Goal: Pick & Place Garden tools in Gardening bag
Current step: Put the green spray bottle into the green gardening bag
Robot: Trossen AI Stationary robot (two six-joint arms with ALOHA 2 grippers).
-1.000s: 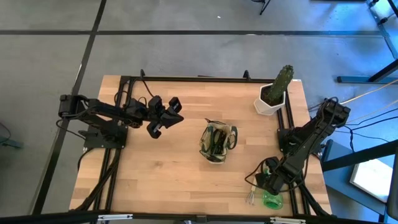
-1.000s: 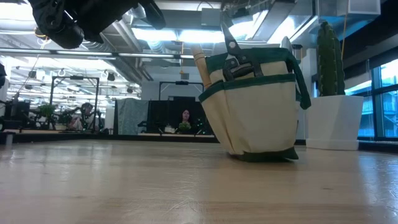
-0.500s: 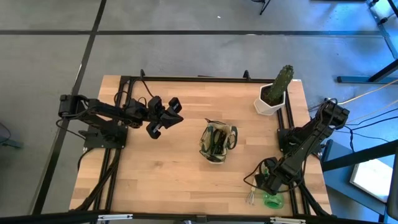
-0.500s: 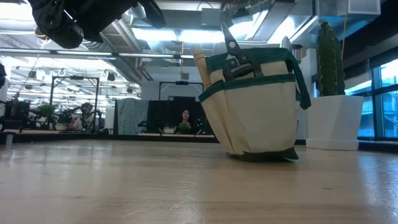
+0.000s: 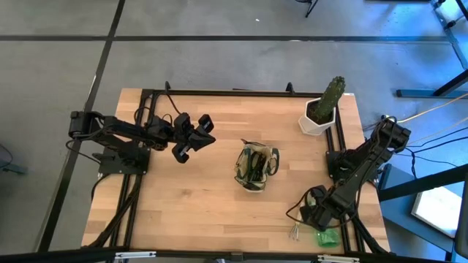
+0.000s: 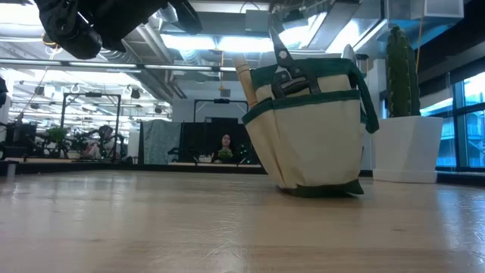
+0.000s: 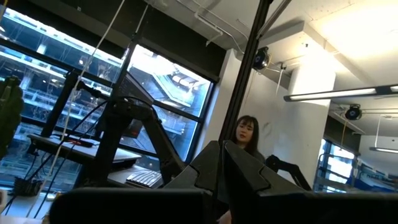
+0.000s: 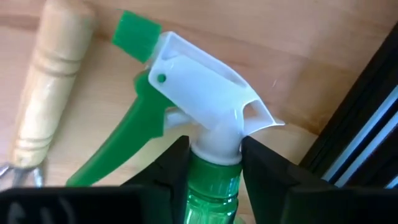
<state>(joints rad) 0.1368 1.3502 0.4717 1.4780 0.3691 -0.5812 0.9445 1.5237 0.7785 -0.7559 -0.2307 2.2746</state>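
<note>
Grip looks set: the right gripper (image 8: pixel 211 163) has its 2 fingers (image 8: pixel 171 168) pressed on the neck of the green spray bottle (image 8: pixel 208 127) at the table's near right corner, beside a wooden-handled tool (image 8: pixel 50 87). Lifting straight up should spare that handle before crossing to the gardening bag (image 5: pixel 257 167) mid-table; the left gripper (image 5: pixel 191 137), pinched together, waits raised left of it.

Gardening bag (image 5: pixel 257 167) mid-table; spray bottle (image 5: pixel 324 236) beside hand fork (image 5: pixel 295 231), near-right corner.
</note>
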